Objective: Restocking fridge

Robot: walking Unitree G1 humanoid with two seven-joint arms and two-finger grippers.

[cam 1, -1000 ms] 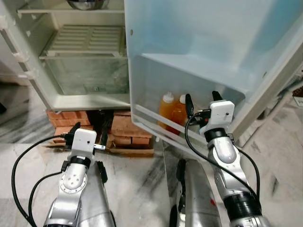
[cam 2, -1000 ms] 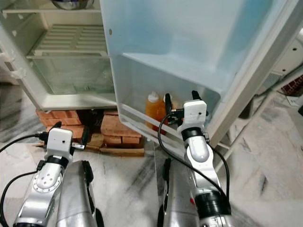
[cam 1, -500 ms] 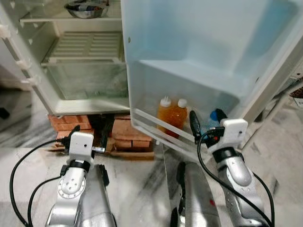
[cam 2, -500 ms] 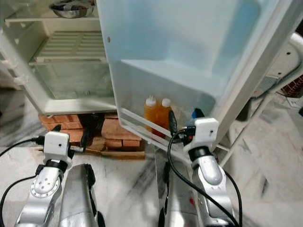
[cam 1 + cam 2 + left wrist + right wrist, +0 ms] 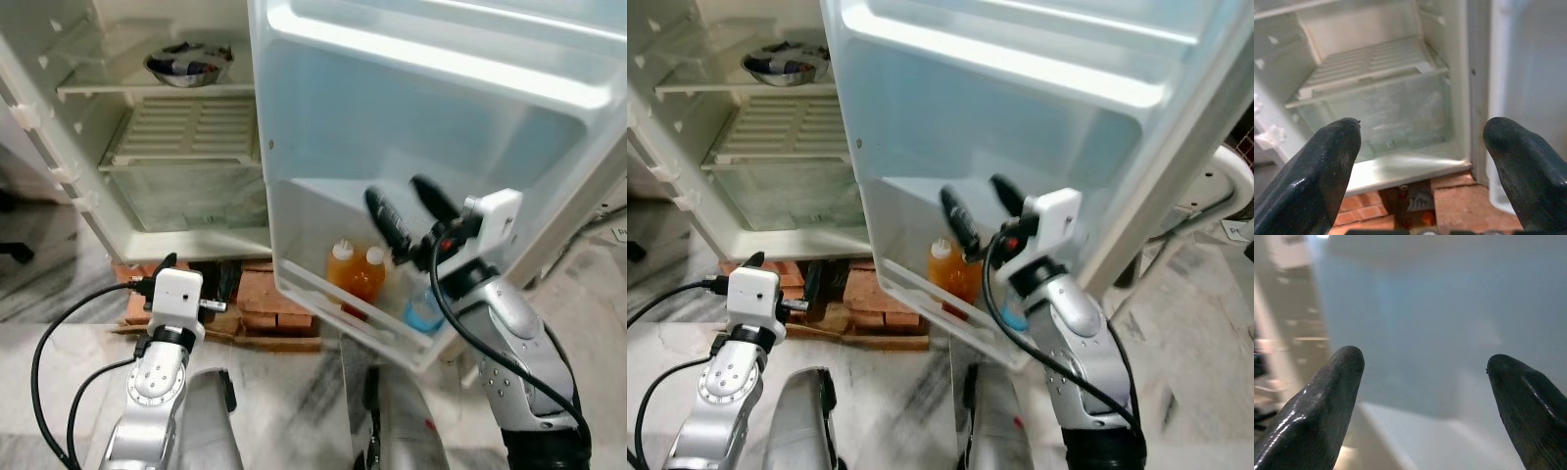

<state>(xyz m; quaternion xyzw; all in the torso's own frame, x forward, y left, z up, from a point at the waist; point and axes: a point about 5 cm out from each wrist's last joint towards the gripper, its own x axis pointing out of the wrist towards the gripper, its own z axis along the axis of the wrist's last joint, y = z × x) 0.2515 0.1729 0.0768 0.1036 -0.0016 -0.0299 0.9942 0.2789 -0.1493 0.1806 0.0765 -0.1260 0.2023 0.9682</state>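
With my right end effector [image 5: 407, 208] spread empty above the bottles [image 5: 355, 274] in the door shelf [image 5: 323, 308], a careless drop could topple them.

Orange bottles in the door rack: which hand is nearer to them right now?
Right. The right hand, open, is raised in front of the door just above the orange bottles. The left hand, open, sits low by the bricks, off to their left.
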